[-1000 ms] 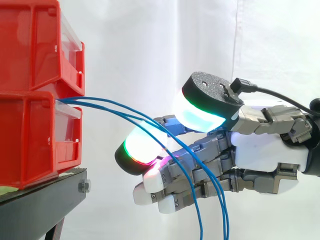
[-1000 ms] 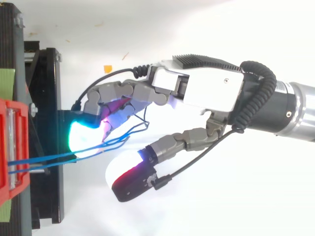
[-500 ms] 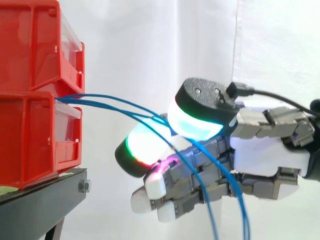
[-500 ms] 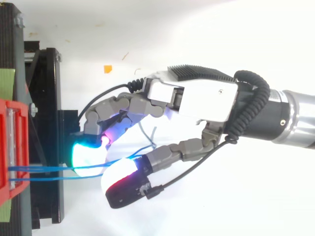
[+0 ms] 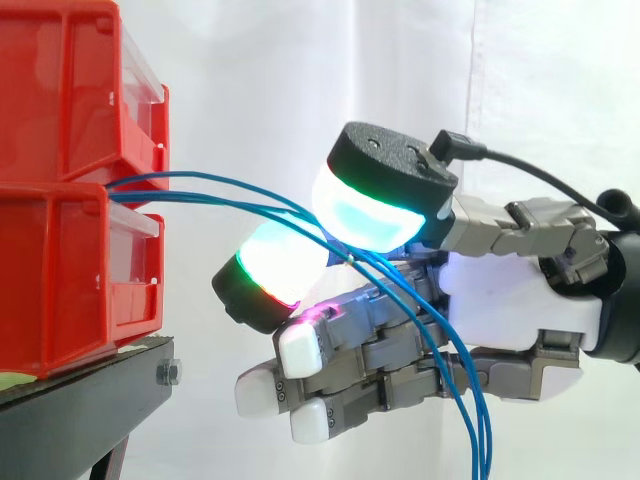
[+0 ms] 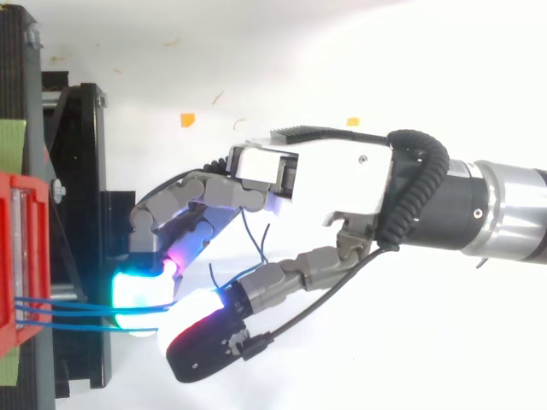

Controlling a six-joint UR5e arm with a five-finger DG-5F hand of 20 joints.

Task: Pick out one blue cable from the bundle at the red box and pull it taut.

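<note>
Hand point(image 5: 512, 312) tight on blue cables point(image 5: 190, 178)

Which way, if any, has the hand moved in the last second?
Yes. In the side view the hand has moved left, toward the bins, with its pads closed on the cables.

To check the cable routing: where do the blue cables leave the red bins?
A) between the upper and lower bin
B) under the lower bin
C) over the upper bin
A: the blue cables come out at the seam where the upper bin rests on the lower bin.
</note>
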